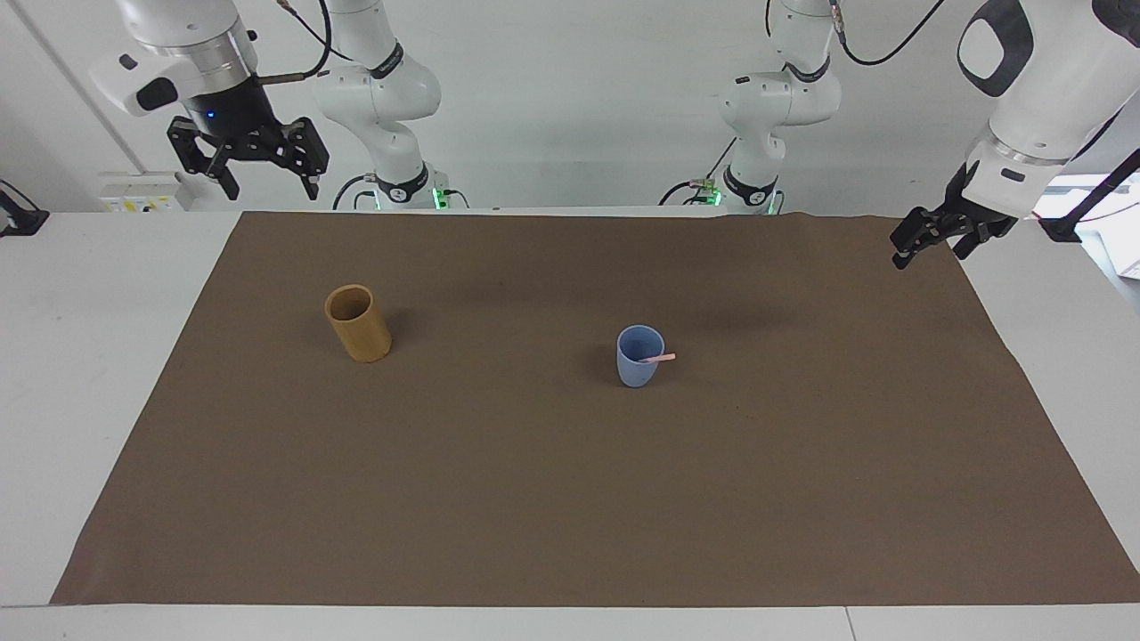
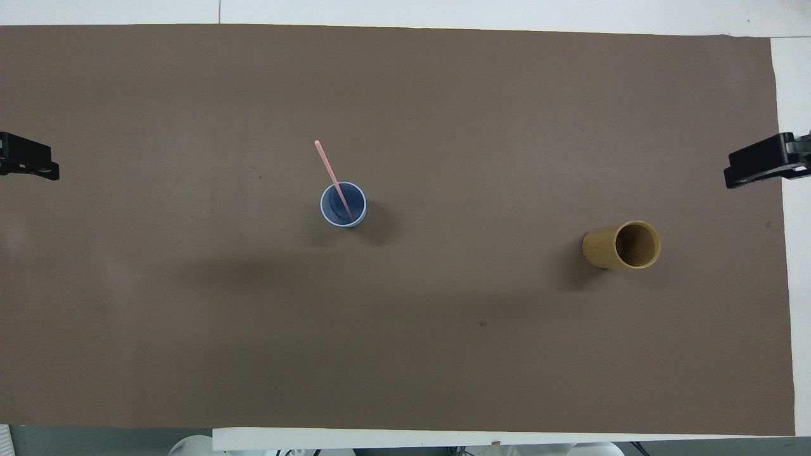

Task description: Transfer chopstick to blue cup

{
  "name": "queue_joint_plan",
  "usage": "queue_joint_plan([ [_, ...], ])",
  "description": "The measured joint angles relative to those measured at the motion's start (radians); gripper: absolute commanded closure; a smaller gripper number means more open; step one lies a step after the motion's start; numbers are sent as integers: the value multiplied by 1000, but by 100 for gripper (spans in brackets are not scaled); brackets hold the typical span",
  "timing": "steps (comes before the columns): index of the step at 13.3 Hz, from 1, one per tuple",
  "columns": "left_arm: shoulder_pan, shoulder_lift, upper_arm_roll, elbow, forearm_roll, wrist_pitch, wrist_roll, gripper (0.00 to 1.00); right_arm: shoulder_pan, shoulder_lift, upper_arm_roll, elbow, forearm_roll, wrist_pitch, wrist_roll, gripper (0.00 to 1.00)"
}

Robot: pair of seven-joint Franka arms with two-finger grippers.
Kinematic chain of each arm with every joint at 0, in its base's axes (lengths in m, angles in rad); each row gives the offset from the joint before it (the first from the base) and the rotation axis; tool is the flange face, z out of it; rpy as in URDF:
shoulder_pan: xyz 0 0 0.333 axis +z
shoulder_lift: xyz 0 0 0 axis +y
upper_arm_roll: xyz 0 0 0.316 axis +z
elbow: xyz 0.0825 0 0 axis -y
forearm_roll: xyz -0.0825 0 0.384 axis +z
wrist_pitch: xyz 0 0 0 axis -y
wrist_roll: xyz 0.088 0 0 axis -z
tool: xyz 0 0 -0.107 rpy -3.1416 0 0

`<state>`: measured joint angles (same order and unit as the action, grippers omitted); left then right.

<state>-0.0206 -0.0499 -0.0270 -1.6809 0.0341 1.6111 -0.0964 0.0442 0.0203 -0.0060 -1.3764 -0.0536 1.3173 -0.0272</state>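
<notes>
The blue cup stands upright mid-mat; it also shows in the overhead view. The pale pink chopstick rests in it, leaning over the rim toward the left arm's end; from overhead it sticks out well past the rim. My right gripper is open and empty, raised high over the mat's edge at the right arm's end, and shows at the overhead view's edge. My left gripper is open and empty, waiting over the mat's edge at the left arm's end.
A tan bamboo cup stands upright and empty on the mat toward the right arm's end, also seen from overhead. The brown mat covers most of the white table.
</notes>
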Motion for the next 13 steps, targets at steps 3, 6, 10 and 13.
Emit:
queue_joint_plan([
  [3,0,0,0,0,0,0,0,0,-7,-8,2,-51,-1,6,-7,0],
  [6,0,0,0,0,0,0,0,0,-49,-21,3,-69,-1,5,-9,0],
  [10,0,0,0,0,0,0,0,0,-55,-35,5,-99,1,6,-9,0],
  [13,0,0,0,0,0,0,0,0,-55,-42,6,-113,1,6,-9,0],
])
